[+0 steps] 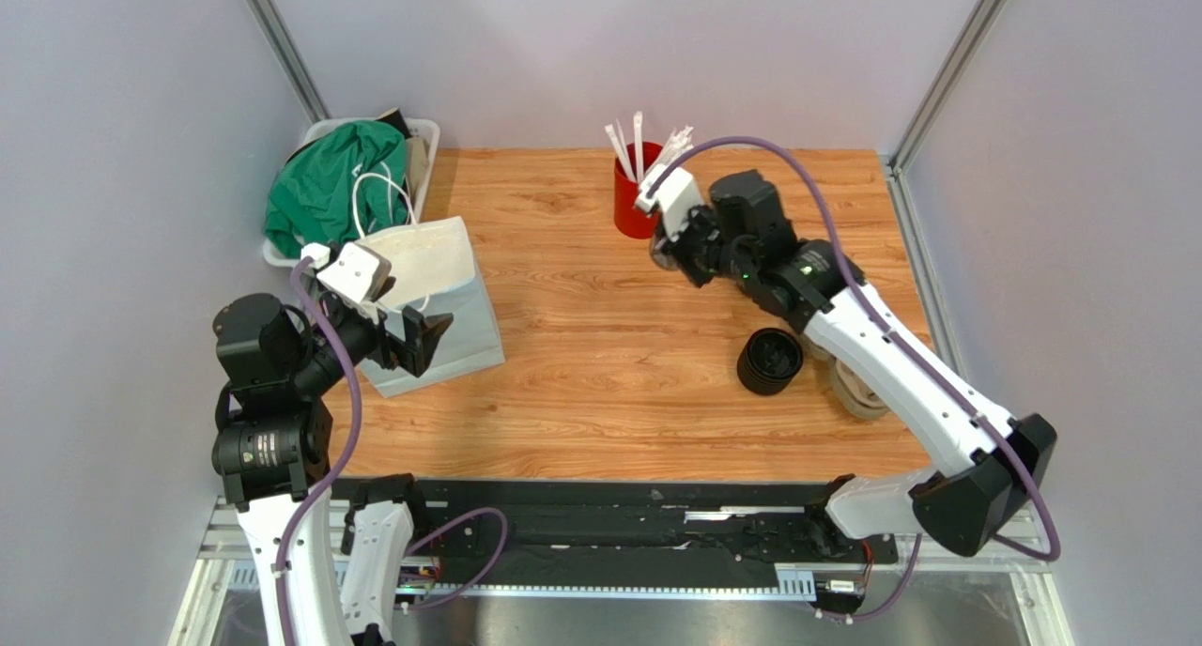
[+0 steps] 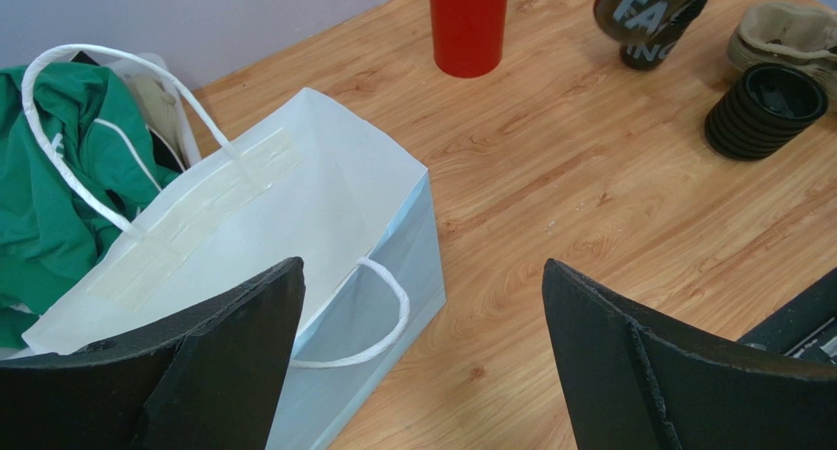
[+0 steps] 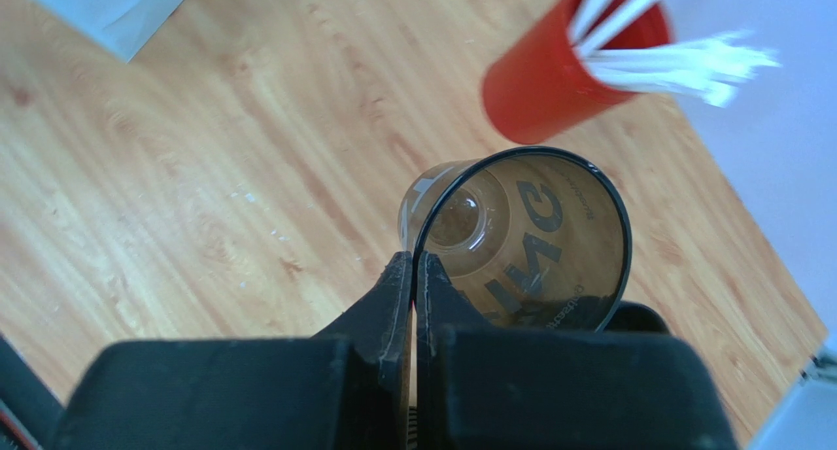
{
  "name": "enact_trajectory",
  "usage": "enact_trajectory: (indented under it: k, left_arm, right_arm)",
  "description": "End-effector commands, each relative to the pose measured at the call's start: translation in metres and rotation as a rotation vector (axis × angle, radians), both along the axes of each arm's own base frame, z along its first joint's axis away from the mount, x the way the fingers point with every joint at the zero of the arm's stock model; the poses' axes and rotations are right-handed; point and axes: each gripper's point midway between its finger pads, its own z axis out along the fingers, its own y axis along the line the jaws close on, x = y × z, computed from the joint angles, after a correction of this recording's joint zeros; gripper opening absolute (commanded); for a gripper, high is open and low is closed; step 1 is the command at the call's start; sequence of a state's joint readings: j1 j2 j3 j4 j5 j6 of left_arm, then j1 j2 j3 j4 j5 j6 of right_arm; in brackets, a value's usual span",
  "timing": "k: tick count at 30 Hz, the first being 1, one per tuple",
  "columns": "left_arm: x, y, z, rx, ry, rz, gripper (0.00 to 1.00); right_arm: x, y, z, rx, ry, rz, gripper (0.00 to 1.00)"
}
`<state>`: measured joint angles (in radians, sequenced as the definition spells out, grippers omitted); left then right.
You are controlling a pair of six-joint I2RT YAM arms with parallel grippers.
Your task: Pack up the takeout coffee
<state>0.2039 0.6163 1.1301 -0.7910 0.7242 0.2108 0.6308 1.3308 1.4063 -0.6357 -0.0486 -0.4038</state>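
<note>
Barely begun, I judge: on the tabletop (image 1: 607, 393), the white paper bag (image 1: 449, 273) at 9 o'clock looks empty, left hand (image 1: 416, 336) spread wide beside it; right hand (image 3: 414, 273) pinches a lidless dark cup (image 3: 530, 234) at 1 o'clock; another black cup (image 1: 769, 360) stands at 4 o'clock

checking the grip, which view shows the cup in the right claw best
Right wrist: the cup sits mid-frame, mouth toward the camera, its rim pinched in the right claw. Left wrist shows only its lettered side, cut off at the top edge. Top external: mostly hidden under the claw.
</note>
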Motion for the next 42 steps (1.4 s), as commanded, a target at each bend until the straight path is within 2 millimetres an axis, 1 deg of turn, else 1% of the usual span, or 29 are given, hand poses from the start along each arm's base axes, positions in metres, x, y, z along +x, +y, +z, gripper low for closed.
enact_trajectory:
  k: [1, 2, 3, 4, 6, 7, 8, 10, 11, 13, 14, 17, 23, 27, 29, 33, 38, 42]
  left_arm:
    - [0.006, 0.003, 0.004, -0.006, -0.014, 0.015, 0.99]
    - [0.006, 0.004, 0.004, -0.007, -0.011, 0.02, 0.99]
    - [0.005, 0.004, 0.004, -0.008, -0.015, 0.019, 0.99]
    - [0.005, 0.004, 0.004, -0.01, -0.013, 0.022, 0.99]
    - [0.005, 0.005, 0.004, -0.009, -0.016, 0.027, 0.99]
    - [0.005, 0.005, 0.004, -0.009, -0.017, 0.027, 0.99]
    - [0.005, 0.005, 0.005, -0.01, -0.018, 0.028, 0.99]
    - [0.006, 0.006, 0.004, -0.011, -0.015, 0.031, 0.99]
    - [0.005, 0.006, 0.005, -0.011, -0.019, 0.032, 0.99]
    - [0.005, 0.007, 0.005, -0.012, -0.02, 0.037, 0.99]
    - [0.005, 0.007, 0.005, -0.014, -0.019, 0.037, 0.99]
    - [0.005, 0.007, 0.005, -0.014, -0.021, 0.04, 0.99]
    - [0.005, 0.008, 0.005, -0.012, -0.025, 0.043, 0.99]
    - [0.005, 0.009, 0.006, -0.012, -0.03, 0.048, 0.99]
    - [0.005, 0.009, 0.005, -0.011, -0.029, 0.049, 0.99]
    - [0.004, 0.009, 0.005, -0.009, -0.032, 0.047, 0.99]
    - [0.005, 0.008, 0.005, -0.011, -0.031, 0.046, 0.99]
    - [0.005, 0.009, 0.004, -0.012, -0.029, 0.049, 0.99]
  right_arm:
    - [-0.012, 0.036, -0.052, -0.11, 0.097, 0.121, 0.0]
    - [-0.016, 0.043, -0.06, -0.129, 0.107, 0.136, 0.0]
    - [-0.016, 0.045, -0.066, -0.153, 0.114, 0.131, 0.0]
    - [-0.017, 0.052, -0.079, -0.176, 0.134, 0.142, 0.0]
    - [-0.019, 0.059, -0.09, -0.191, 0.155, 0.159, 0.0]
    - [-0.02, 0.062, -0.099, -0.202, 0.174, 0.166, 0.0]
    - [-0.024, 0.067, -0.105, -0.208, 0.185, 0.18, 0.0]
    - [-0.026, 0.073, -0.112, -0.215, 0.193, 0.184, 0.0]
    - [-0.029, 0.075, -0.12, -0.227, 0.203, 0.188, 0.0]
    - [-0.026, 0.079, -0.123, -0.227, 0.189, 0.178, 0.0]
    - [-0.024, 0.076, -0.129, -0.246, 0.184, 0.157, 0.0]
    - [-0.02, 0.077, -0.138, -0.252, 0.188, 0.141, 0.0]
    - [-0.024, 0.084, -0.15, -0.257, 0.201, 0.141, 0.0]
    - [-0.02, 0.09, -0.157, -0.249, 0.187, 0.114, 0.0]
    - [-0.019, 0.09, -0.165, -0.252, 0.195, 0.107, 0.0]
    - [-0.015, 0.093, -0.164, -0.233, 0.18, 0.091, 0.0]
    - [-0.015, 0.097, -0.162, -0.205, 0.172, 0.085, 0.0]
    - [-0.015, 0.101, -0.164, -0.19, 0.175, 0.08, 0.0]
